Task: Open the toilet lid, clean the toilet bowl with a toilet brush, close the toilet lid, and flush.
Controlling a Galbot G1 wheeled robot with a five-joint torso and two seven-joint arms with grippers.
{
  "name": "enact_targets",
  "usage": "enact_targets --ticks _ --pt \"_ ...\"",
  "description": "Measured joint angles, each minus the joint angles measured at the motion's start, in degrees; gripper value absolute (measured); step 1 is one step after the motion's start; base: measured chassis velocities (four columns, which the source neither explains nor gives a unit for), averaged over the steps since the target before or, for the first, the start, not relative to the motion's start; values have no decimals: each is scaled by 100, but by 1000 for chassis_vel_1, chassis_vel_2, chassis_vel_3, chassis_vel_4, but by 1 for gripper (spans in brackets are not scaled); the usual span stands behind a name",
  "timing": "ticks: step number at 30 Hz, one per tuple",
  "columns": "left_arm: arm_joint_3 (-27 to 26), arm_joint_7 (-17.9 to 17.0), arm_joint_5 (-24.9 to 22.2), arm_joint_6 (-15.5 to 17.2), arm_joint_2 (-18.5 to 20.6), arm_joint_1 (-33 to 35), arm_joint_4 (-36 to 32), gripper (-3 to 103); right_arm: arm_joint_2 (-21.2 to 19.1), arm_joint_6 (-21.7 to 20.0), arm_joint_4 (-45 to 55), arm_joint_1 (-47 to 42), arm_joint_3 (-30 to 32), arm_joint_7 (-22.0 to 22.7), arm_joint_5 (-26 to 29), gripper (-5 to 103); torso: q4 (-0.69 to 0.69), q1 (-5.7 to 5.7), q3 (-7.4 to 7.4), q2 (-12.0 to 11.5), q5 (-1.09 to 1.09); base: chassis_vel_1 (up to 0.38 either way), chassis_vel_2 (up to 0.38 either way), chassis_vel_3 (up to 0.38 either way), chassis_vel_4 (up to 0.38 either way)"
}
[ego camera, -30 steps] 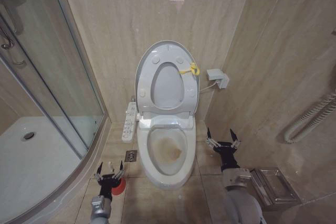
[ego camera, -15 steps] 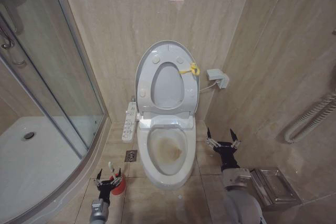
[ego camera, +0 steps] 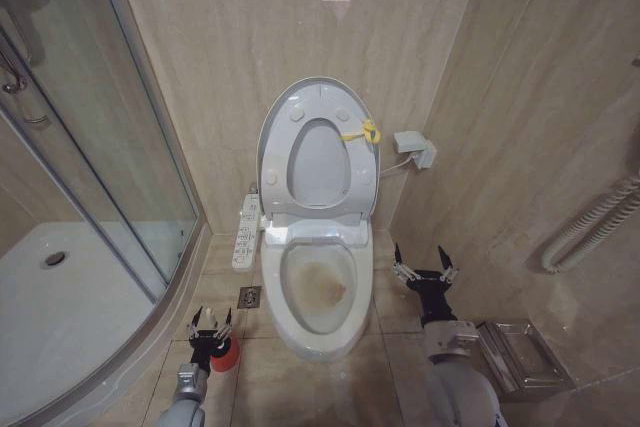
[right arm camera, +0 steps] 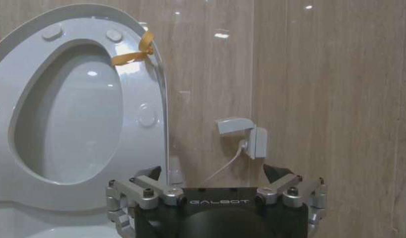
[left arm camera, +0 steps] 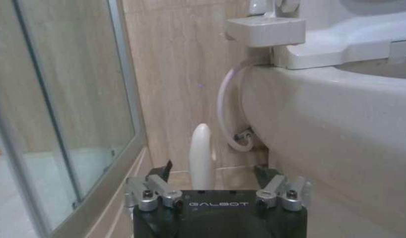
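The toilet lid (ego camera: 275,142) (right arm camera: 18,39) stands raised against the wall, with the ring seat and its yellow tie (ego camera: 368,132) folded up against it. Below it the toilet bowl (ego camera: 318,292) lies uncovered, brown stains inside. The toilet brush sits in its red holder (ego camera: 226,356) on the floor left of the bowl. Its white handle (left arm camera: 201,156) rises upright between the fingers of my left gripper (ego camera: 211,330) (left arm camera: 213,174), which is open around it without touching. My right gripper (ego camera: 423,269) (right arm camera: 220,174) hangs open to the right of the bowl, holding nothing.
The curved glass shower door (ego camera: 110,147) and white shower tray (ego camera: 60,317) close off the left side. A button panel (ego camera: 246,232) juts from the bowl's left side, and a floor drain (ego camera: 250,297) lies below it. A metal bin (ego camera: 520,352) and a ribbed hose (ego camera: 595,227) stand at the right wall.
My left gripper drew back, baring the handle's tip, then came forward again so the handle stands between its fingers. The right arm has not moved.
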Motion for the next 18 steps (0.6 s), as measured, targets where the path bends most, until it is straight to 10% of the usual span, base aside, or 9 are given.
enact_targets --ticks 2,3,9,10,17,18 --pt "2 40 7 -2 -23 -6 34 91 0 0 0 0 0 0 0 100 0 0 0 0 0 0 0 0 0" --pt "2 49 7 -7 -30 -6 49 68 0 0 0 0 0 0 0 100 0 0 0 0 0 0 0 0 0" --pt "-29 92 31 -106 -51 8 137 68 0 0 0 0 0 0 0 100 1 0 0 0 0 0 0 0 0" --pt "-41 113 32 -140 -51 8 154 41 0 0 0 0 0 0 0 100 1 0 0 0 0 0 0 0 0" --pt "-84 150 32 -197 -34 -10 184 41 0 0 0 0 0 0 0 100 0 0 0 0 0 0 0 0 0" --pt "-92 153 32 -206 -34 -5 165 20 0 0 0 0 0 0 0 100 0 0 0 0 0 0 0 0 0"
